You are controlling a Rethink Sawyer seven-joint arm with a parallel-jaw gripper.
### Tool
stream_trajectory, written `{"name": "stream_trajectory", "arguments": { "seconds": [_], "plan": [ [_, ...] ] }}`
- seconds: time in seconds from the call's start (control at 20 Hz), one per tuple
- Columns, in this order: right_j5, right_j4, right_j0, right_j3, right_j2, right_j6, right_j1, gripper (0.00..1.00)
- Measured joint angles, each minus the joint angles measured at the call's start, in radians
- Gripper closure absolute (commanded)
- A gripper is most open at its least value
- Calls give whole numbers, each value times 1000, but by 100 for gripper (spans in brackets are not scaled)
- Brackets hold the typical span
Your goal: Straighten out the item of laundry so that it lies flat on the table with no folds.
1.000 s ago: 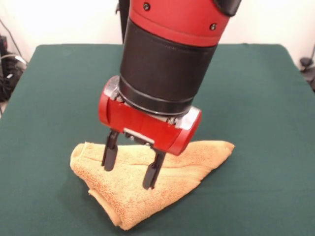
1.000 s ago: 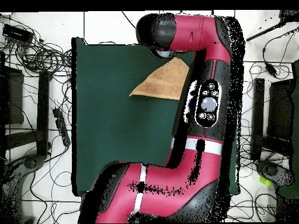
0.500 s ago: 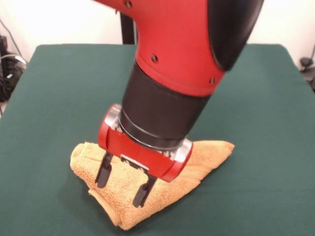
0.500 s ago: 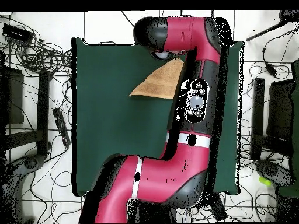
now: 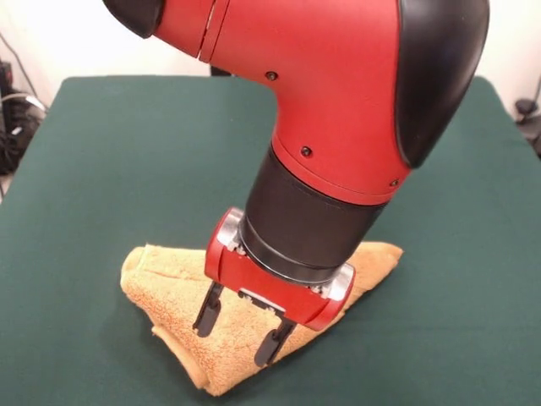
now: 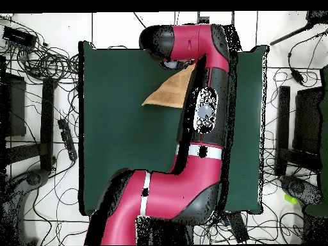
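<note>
Lying under gripper [image 5: 239, 328]: folded towel [image 5: 173, 292].

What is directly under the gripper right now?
The folded orange-yellow towel lies beneath the open gripper, on the green table. Its fingertips are over the cloth; actual contact is unclear. The arm hides the towel's middle and far part.

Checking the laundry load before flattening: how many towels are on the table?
1: the towel lies folded near the front edge of the table, under the open gripper. Anything beneath it would be hidden.
</note>
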Motion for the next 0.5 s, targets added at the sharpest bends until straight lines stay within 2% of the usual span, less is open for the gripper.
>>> {"name": "stream_trajectory", "arguments": {
  "seconds": [0.5],
  "plan": [
    [0, 1, -6, 6, 0, 0, -25, 0]
  ]
}}
